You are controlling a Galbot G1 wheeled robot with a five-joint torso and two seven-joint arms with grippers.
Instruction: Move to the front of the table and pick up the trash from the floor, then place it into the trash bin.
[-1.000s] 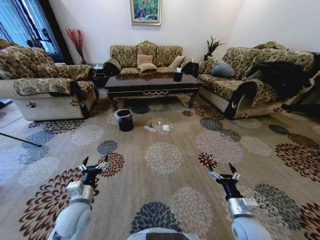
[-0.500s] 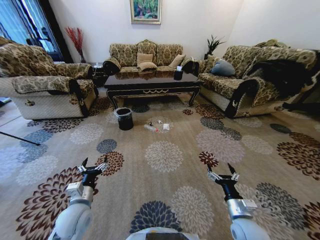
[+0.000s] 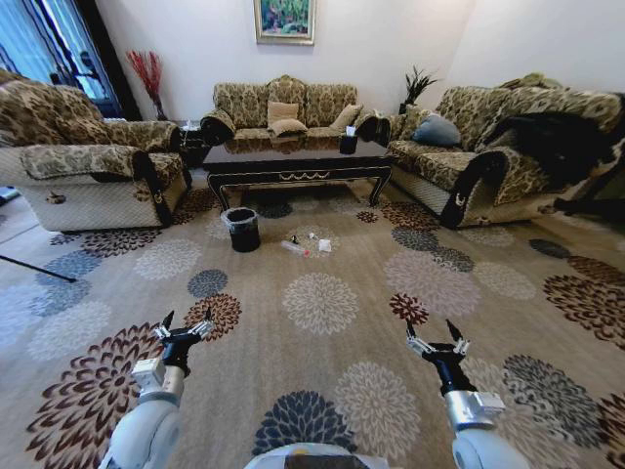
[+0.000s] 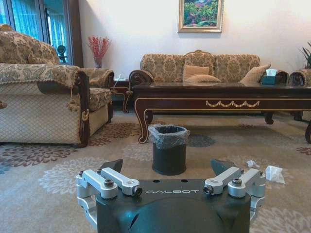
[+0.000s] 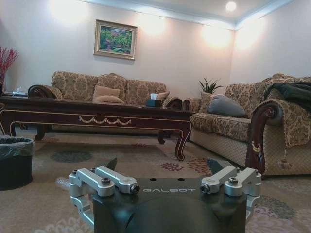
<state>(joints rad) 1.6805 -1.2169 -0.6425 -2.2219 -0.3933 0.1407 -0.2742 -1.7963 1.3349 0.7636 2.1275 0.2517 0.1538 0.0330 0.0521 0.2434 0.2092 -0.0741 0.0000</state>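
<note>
Head view: trash [image 3: 305, 245] lies well ahead of both spread-open claws [image 3: 184, 328] [image 3: 437, 343].

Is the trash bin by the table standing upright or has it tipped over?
Upright. The trash bin stands on its base on the floor, its bag-lined rim facing up, in front of the table.

A glossy dark table [image 3: 296, 159] with gold trim stands on the flower-patterned floor [image 3: 322, 303]. Before it, a black trash bin [image 3: 241, 231] with a clear liner stands upright, with the trash [image 3: 305, 245] scattered just beside it
</note>
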